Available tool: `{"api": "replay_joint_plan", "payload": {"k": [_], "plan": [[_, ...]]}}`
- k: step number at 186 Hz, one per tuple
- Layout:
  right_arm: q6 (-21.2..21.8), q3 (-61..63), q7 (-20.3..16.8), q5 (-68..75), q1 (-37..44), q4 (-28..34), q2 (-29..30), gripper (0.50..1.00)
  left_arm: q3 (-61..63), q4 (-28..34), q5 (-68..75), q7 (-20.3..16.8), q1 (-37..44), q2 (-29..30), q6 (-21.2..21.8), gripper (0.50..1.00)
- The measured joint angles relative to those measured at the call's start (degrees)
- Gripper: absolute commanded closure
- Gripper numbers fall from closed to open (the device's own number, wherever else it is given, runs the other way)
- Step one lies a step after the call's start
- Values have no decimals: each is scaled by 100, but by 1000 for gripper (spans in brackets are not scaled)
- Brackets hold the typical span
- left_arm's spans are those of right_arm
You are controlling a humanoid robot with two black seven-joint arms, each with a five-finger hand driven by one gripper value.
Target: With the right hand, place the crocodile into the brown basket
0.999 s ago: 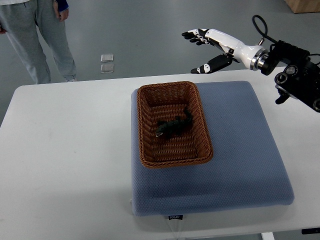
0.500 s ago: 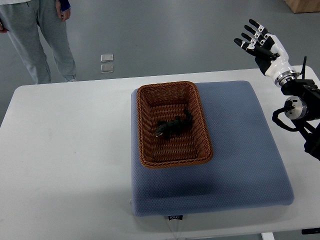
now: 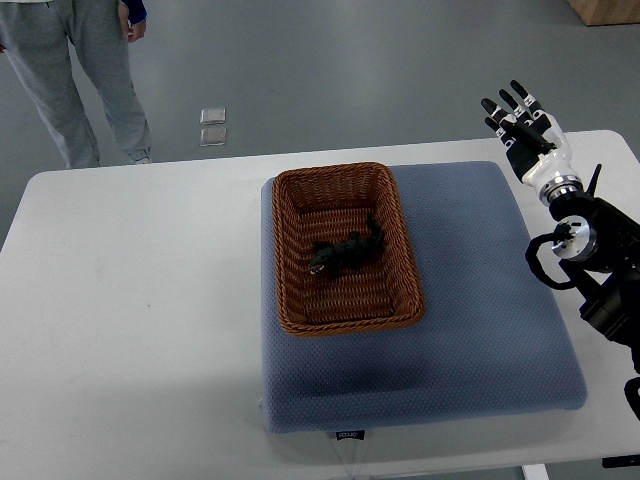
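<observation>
Ok, far left, top: a person (image 3: 75,70) in grey trousers stands on the floor beyond the table, with only legs and a hand in frame. Two small square plates (image 3: 213,127) lie on the floor just right of them; can't tell what they are. White table (image 3: 130,300) spans the full width. Blue-grey pad (image 3: 480,330) lies on the table, centre to right, with a small label (image 3: 349,435) on its near edge, print too small to read. Brown basket (image 3: 350,323) sits upright on the pad's left part, long side running away from the camera. Crocodile (image 3: 345,255) is inside the basket, roughly mid-floor: dark, lying diagonally from near-left to far-right, resting on the weave and lying free. Right hand (image 3: 525,135) is up by the pad's far-right corner, well apart from basket and crocodile. Its fingers (image 3: 520,94) are straight and fanned out, pointing away from the robot, holding nothing. Right arm (image 3: 590,260) runs from the wrist down along the pad's right edge to the frame's right side, black joints and a cable loop showing. Corner of a wooden box (image 3: 605,10) sits at top right on the floor.
</observation>
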Motion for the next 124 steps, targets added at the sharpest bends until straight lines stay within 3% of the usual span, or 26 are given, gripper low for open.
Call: {"api": "replay_joint_plan", "payload": {"k": [124], "plan": [[-95,-40,16,-85,0,-61,30,572,1,0,0,0,1,0,0,500]]}}
